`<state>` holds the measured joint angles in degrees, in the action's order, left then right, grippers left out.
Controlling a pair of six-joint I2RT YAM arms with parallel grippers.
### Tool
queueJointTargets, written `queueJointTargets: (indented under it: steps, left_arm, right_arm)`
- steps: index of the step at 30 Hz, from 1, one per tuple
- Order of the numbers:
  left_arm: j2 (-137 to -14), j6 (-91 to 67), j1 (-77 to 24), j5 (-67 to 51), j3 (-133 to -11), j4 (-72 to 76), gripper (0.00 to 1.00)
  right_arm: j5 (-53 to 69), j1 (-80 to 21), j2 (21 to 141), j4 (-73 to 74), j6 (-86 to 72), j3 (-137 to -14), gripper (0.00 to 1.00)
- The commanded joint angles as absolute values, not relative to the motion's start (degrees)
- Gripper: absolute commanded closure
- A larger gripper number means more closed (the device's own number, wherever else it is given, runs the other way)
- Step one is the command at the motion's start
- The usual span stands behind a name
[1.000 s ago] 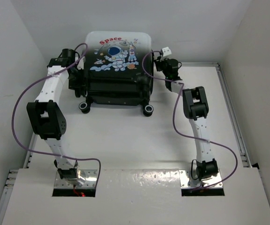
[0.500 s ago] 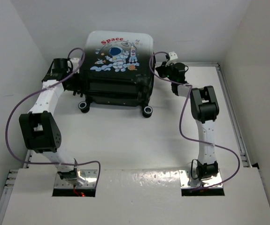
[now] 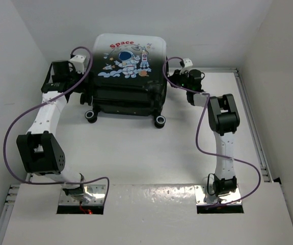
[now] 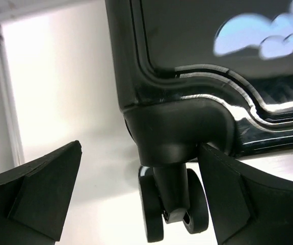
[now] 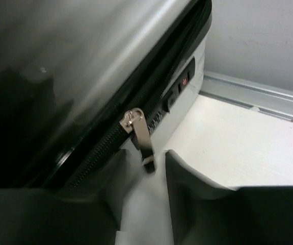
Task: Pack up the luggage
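Observation:
The luggage (image 3: 128, 76) lies at the back of the table, astronaut print up, its wheels toward me. My left gripper (image 3: 81, 88) is open at its left near corner. In the left wrist view the gripper (image 4: 141, 191) straddles a black twin-wheel caster (image 4: 172, 206) without touching it, under the black shell (image 4: 197, 46). My right gripper (image 3: 171, 76) is at the luggage's right side. In the right wrist view it (image 5: 143, 176) is narrowly open. A metal zipper pull (image 5: 140, 133) hangs from the zipper (image 5: 103, 148), its tip between the fingertips and not pinched.
White walls close in on the left, back and right. A metal rail (image 3: 250, 117) runs along the table's right edge. Purple cables (image 3: 14, 127) loop off both arms. Two front wheels (image 3: 160, 120) stick out toward me.
The left arm has swung out to the left, raising its gripper slightly by the luggage's left near corner. The right gripper has shifted slightly toward me, staying by the zipper.

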<state>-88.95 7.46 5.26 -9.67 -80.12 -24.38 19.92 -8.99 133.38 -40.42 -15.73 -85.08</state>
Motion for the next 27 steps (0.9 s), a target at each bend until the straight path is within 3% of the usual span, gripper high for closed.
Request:
queueJointTargets:
  steps: [1, 3, 10, 14, 19, 21, 27]
  left_arm:
    - [-83.8, 8.8, 5.8, -13.1, -80.9, -13.0, 0.01]
    - [-83.8, 8.2, 5.1, -15.4, -83.2, -13.6, 0.01]
    - [-83.8, 5.4, -1.5, -16.1, -86.7, -17.7, 0.01]
    - [-83.1, 3.1, -3.3, -15.6, -86.7, -18.2, 0.01]
    - [-85.0, -0.6, -4.6, -15.6, -88.2, -19.5, 0.01]
    - [-86.4, -1.8, -6.1, -15.6, -89.6, -20.7, 0.01]
    - [-90.5, -5.3, -11.2, -11.0, -96.7, -30.0, 0.01]
  right_arm:
    - [18.7, -9.4, 130.3, -39.0, -17.1, -85.2, 0.59]
    - [17.3, -9.3, 129.6, -38.7, -18.0, -84.7, 0.49]
    - [20.6, -5.7, 118.2, -39.5, -23.5, -73.8, 0.48]
    - [25.0, -5.4, 112.5, -32.2, -29.6, -66.4, 0.70]
    - [26.5, -8.0, 116.8, -23.7, -43.8, -67.6, 0.95]
    - [24.5, -9.7, 119.3, -23.1, -46.1, -68.0, 0.99]
    - [17.2, -14.8, 123.0, -18.6, -51.0, -68.4, 1.00]
